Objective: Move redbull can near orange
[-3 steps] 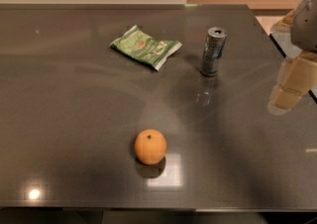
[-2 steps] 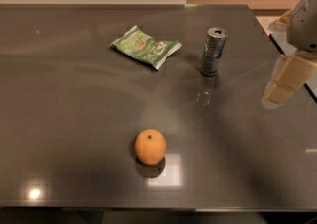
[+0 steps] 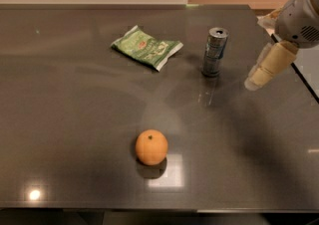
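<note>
Dark table (image 3: 60, 134): can (image 3: 214, 52) upright, orange (image 3: 151, 147) well apart, front-left of it. My gripper (image 3: 255, 80) hovers right of the can, open. Approach step, I judge; next, reach left and grasp.

One redbull can (image 3: 215, 52), one orange (image 3: 151, 147) and one green snack packet (image 3: 146, 47) sit on the single dark counter (image 3: 75, 119): three things, one of each kind. One hand (image 3: 254, 80) is in view, hanging over the counter's right side, just right of the can.
</note>
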